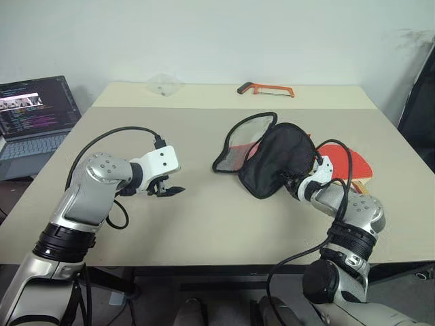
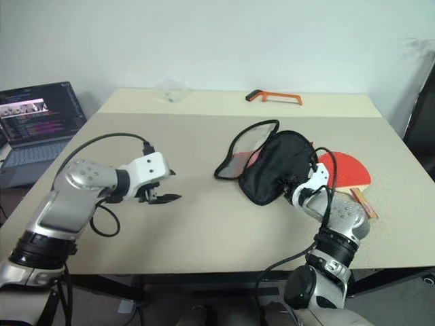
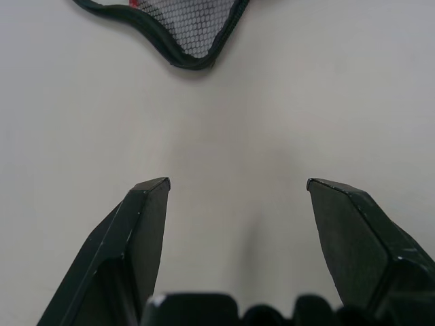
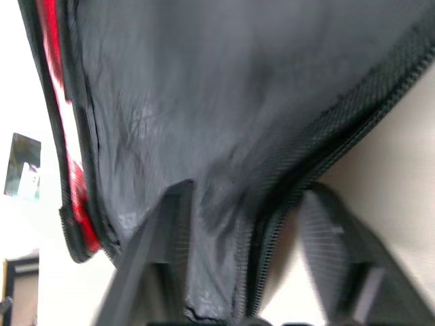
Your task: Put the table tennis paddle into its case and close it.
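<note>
The right gripper [image 1: 299,182] is open around the edge of the case's black flap, the table tennis paddle [image 1: 346,163] just behind it, while the left gripper [image 1: 170,191] hangs spread, well apart.

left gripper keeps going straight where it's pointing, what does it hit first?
Probably bare table: the open left gripper angles down at it. The case, its mesh edge, lies further along that line, though depth is unclear.
</note>
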### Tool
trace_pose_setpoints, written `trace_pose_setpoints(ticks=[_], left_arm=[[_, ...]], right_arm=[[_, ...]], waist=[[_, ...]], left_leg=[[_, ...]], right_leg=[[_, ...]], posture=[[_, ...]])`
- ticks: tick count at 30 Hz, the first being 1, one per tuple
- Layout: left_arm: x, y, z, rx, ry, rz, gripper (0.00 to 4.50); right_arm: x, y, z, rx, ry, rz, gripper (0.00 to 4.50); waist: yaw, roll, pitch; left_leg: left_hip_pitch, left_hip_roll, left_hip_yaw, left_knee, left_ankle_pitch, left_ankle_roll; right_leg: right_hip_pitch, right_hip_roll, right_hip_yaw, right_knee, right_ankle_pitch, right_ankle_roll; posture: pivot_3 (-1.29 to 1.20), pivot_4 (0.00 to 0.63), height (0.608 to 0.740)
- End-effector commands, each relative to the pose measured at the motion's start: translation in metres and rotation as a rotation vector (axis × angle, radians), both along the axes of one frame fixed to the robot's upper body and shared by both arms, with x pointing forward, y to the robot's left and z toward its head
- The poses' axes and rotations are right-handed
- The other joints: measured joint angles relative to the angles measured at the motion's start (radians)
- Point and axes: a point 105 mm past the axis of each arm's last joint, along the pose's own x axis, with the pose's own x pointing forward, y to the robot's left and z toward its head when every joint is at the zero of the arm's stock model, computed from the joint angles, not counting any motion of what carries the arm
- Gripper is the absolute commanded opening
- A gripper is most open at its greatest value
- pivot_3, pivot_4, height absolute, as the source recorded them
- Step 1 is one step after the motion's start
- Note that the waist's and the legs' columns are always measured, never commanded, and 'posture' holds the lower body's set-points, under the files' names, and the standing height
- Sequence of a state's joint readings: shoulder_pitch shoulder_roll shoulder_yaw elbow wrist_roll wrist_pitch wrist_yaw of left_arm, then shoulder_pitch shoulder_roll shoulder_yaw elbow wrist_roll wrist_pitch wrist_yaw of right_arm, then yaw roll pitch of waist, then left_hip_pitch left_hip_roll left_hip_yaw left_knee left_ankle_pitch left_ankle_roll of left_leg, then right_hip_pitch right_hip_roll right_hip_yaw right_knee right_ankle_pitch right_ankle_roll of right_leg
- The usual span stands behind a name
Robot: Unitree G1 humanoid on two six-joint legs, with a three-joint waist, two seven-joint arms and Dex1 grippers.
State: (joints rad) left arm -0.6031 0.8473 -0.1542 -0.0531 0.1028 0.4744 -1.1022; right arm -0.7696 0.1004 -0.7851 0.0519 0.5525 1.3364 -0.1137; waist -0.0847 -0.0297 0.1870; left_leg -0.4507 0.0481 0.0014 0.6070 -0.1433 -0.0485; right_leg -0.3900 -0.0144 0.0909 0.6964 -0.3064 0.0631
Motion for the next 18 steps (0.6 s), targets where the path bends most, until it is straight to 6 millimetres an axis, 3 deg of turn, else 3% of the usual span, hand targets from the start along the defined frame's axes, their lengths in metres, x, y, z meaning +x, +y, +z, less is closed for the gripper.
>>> trace_pose_setpoints(ticks=[1,4,10,13,18], left_arm=[[0.001,-0.005,0.012,0.004,-0.051,-0.016,3.54],[0.002,-0.003,0.009,0.005,-0.055,-0.005,3.54],[0.004,0.0,0.009,0.003,-0.06,0.008,3.54],[0.005,0.004,0.008,0.012,-0.065,0.021,3.54],[0.007,0.002,0.008,0.012,-0.07,0.019,3.54]], right_arm=[[0.008,0.002,0.026,-0.021,-0.091,0.013,1.14],[0.011,0.004,0.04,-0.101,-0.145,0.045,0.06],[0.013,0.013,0.067,-0.236,-0.274,0.136,0.02],[0.011,0.028,0.082,-0.356,-0.384,0.254,0.02],[0.011,0.04,0.093,-0.455,-0.47,0.382,0.02]], waist=[[0.0,0.0,0.0],[0.0,0.0,0.0],[0.0,0.0,0.0],[0.0,0.0,0.0],[0.0,0.0,0.0]], left_leg=[[0.0,0.0,0.0,-0.001,0.0,0.0],[0.0,0.0,0.0,-0.002,0.0,0.0],[0.0,0.0,0.0,-0.003,0.0,0.0],[0.0,0.0,0.001,-0.003,0.0,0.0],[-0.001,0.0,0.001,-0.004,0.0,0.0]], right_leg=[[0.0,0.0,0.0,0.0,0.0,0.0],[0.0,0.0,0.0,-0.001,0.0,0.0],[-0.001,0.0,0.0,-0.002,0.0,-0.001],[-0.001,0.0,0.001,-0.002,0.0,-0.001],[-0.001,0.0,0.001,-0.003,0.0,-0.001]], posture=[[0.0,0.15,0.74],[0.0,0.15,0.74],[0.0,0.15,0.74],[0.0,0.15,0.74],[0.0,0.15,0.74]])
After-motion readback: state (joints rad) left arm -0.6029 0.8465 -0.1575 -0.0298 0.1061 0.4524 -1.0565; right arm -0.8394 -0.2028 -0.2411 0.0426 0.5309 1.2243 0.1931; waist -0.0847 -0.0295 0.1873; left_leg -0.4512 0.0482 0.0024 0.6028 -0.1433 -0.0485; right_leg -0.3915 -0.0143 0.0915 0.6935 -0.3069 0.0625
